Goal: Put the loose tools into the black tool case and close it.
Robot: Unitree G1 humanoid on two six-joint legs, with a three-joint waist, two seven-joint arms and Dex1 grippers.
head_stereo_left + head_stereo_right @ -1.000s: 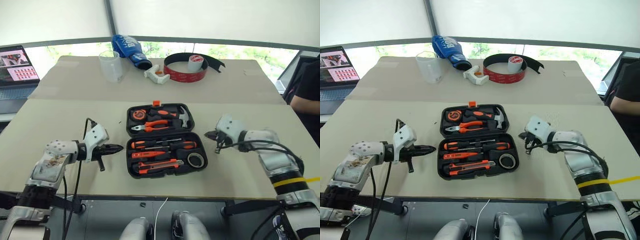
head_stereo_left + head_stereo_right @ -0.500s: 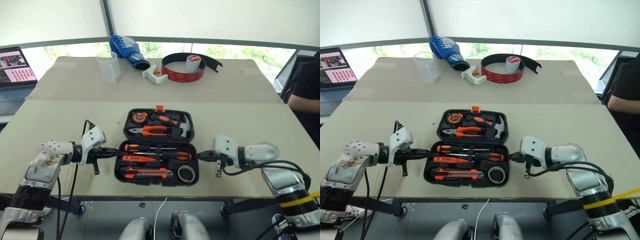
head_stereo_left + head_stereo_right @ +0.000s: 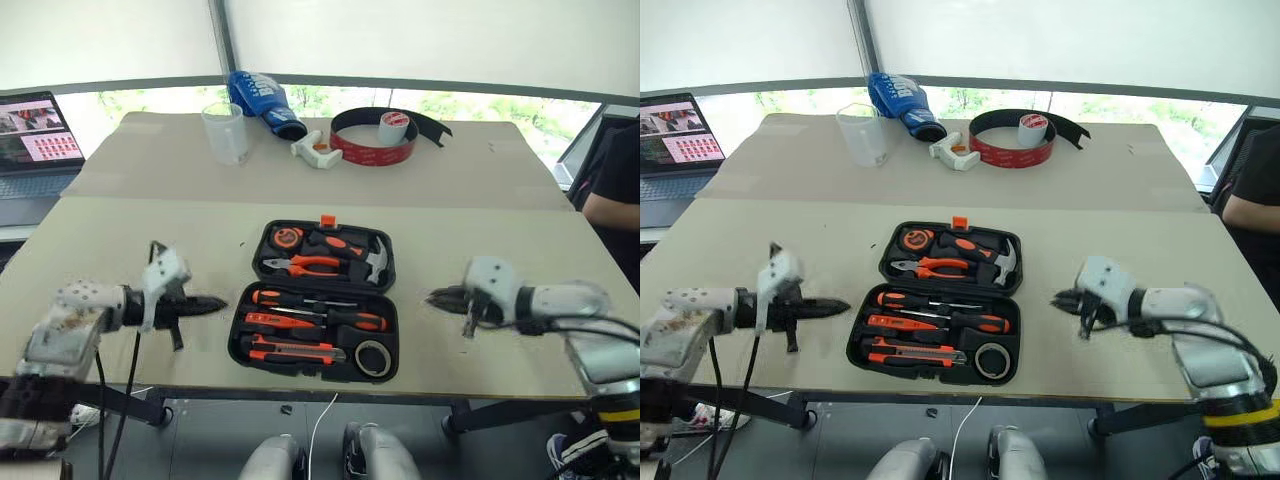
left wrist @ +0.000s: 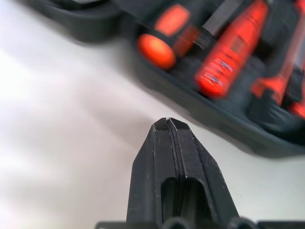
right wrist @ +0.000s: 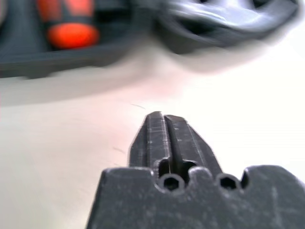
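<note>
Left claw (image 3: 218, 302) pressed closed, pointing inward; right claw (image 3: 432, 297) closed too, pointing inward

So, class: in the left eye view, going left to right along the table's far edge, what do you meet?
Laptop → clear cup → blue boxing glove → white clamp → red-black tape band

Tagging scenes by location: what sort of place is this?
Probably a lab or office test bench by a window: a laptop at the table's left edge, an open tool case mid-table, tape rolls at the back.
</note>
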